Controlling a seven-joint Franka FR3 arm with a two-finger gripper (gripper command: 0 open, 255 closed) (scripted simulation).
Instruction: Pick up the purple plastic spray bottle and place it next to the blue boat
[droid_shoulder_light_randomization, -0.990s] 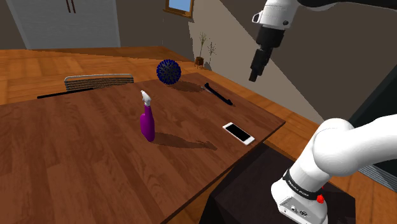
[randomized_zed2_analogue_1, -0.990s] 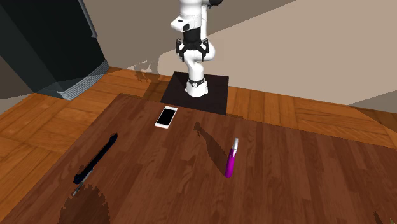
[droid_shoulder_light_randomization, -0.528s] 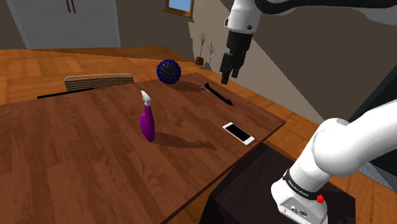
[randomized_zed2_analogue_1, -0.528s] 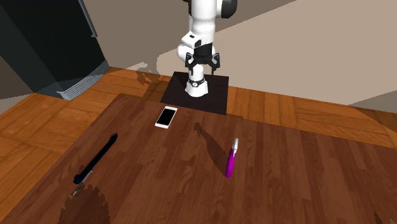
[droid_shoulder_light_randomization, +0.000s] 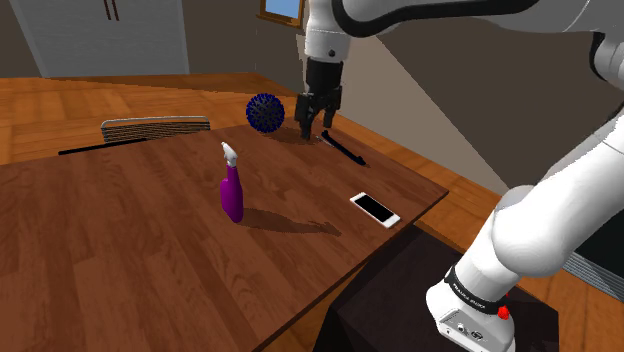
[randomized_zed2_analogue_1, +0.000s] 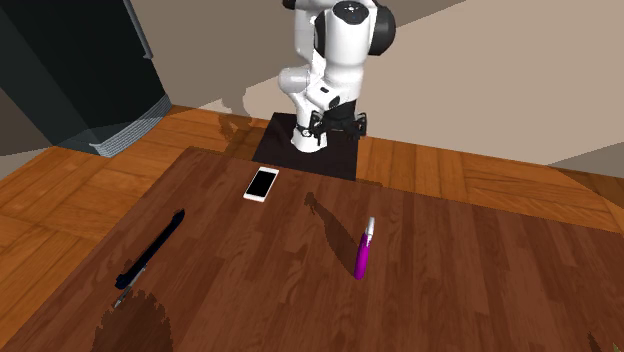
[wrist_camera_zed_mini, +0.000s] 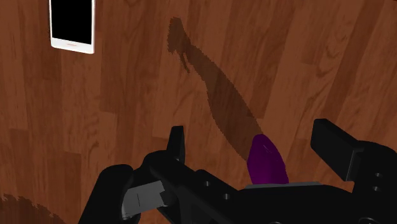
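Wrist view: purple bottle (wrist_camera_zed_mini: 266, 160) partly hidden

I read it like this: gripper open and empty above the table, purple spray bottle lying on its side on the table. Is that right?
Not quite. The spray bottle is not on its side: it stands upright on the table, nozzle on top, as the shoulder view shows. The rest holds: the gripper is open and empty above the table.

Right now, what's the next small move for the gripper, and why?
Probably lower the open gripper toward the purple spray bottle: it hangs above the table holding nothing, and the wrist view shows the bottle lined up between its fingers.
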